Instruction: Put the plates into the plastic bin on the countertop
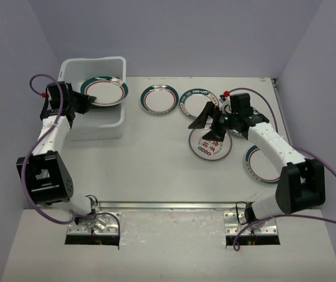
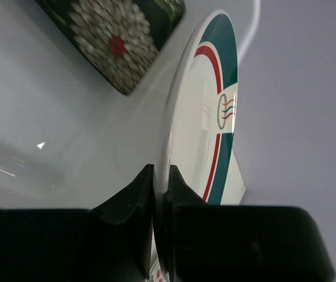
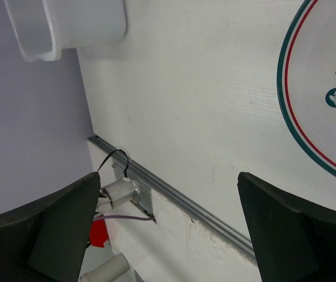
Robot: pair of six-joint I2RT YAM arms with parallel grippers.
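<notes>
Seen from above, the left gripper (image 1: pixel 87 101) hangs over the white plastic bin (image 1: pixel 91 59) at the far left of the pale counter (image 1: pixel 144 170). Its jaws are pinched tight on the rim of a round teal-rimmed plate (image 1: pixel 106 91), which is held above the bin and reaches just past its right wall. The left wrist view shows a black square plate (image 2: pixel 118 44) with a white and red flower inside the bin.

The right gripper (image 1: pixel 206 126) hovers with jaws spread wide, holding nothing, over a marked white plate (image 1: pixel 210 148). 4 more round plates lie on the counter:
- a red-ringed plate (image 1: pixel 159 98) right of the bin
- a lettered plate (image 1: pixel 194 101) beside it
- a half-hidden plate (image 1: pixel 259 167) under the right arm
- a plate at the right, near the right forearm
</notes>
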